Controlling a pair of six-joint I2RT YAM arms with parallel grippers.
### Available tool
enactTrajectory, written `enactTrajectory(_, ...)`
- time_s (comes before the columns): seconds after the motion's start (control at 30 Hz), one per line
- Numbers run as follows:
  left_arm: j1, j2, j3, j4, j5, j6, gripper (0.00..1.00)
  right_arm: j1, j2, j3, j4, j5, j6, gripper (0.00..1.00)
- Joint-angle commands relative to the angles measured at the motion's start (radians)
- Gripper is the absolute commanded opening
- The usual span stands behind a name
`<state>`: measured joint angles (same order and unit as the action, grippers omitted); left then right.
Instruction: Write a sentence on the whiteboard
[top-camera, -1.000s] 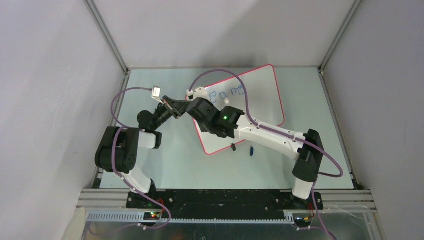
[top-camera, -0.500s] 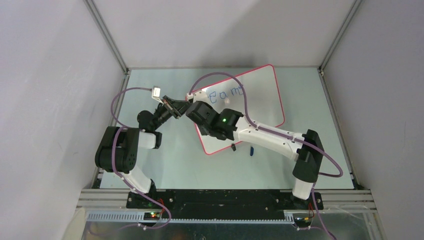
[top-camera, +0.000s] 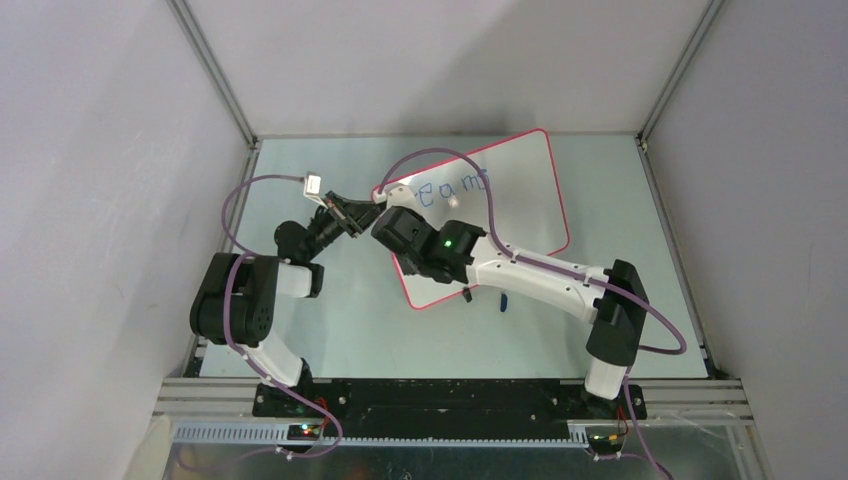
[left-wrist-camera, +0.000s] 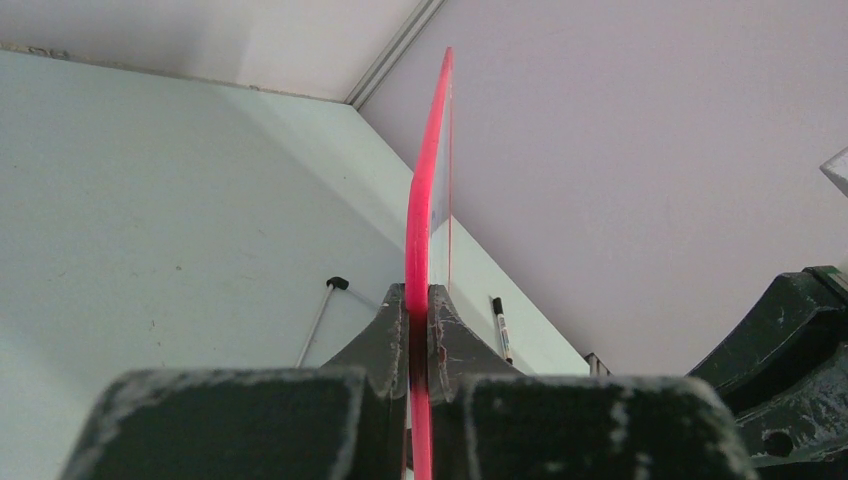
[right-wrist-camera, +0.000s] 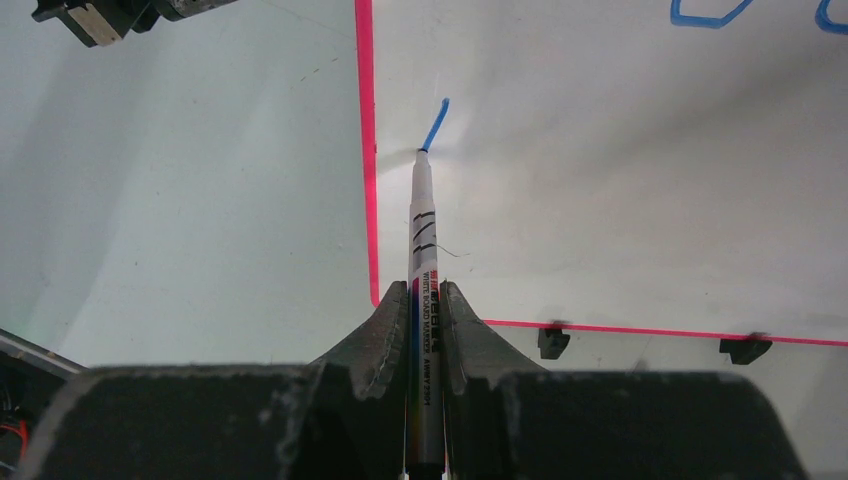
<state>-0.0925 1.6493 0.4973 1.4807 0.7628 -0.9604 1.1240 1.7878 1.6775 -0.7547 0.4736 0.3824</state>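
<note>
The whiteboard (top-camera: 510, 200) stands tilted and skewed on the surface (top-camera: 300, 330), its long axis running from near the left arm up toward the far right corner. The left claw (left-wrist-camera: 418, 300) is clamped tight on the board's red-pink rim, at the end where each written line starts. The right claw (right-wrist-camera: 427, 300) is closed round a marker (right-wrist-camera: 424, 230), whose long axis points straight out from the claw. Its tip touches the white face just inside that same rim.

A short blue stroke (right-wrist-camera: 434, 124) leaves the tip, below the first line of the sentence (top-camera: 452, 187). In my judgement the coming move turns on this: the free board lies to the right of the tip in the right wrist view, away from the clamped rim and above the clip feet (right-wrist-camera: 552, 341) – so the pen must travel that way.

From above, the first line reads "eam", with its start hidden by the right arm. The marker's barrel seems to say "WHITE BOARD MARKER" – the print is small.
</note>
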Motion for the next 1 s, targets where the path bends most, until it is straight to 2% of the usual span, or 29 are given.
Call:
enactTrajectory(0.0,-0.013,-0.028,-0.012,0.052,0.018,0.066,0.00,0.004,-0.077,-0.002,0.013,0.015,0.001,0.00)
enactTrajectory(0.27,-0.013,-0.029,-0.011,0.052,0.018,0.066,0.00,-0.003,-0.110,-0.016,0.021,0.034,-0.014,0.00)
enactTrajectory(0.97,-0.014,-0.025,-0.009,0.052,0.020,0.065,0.00,-0.061,-0.050,0.039,0.042,-0.013,-0.055,0.00)
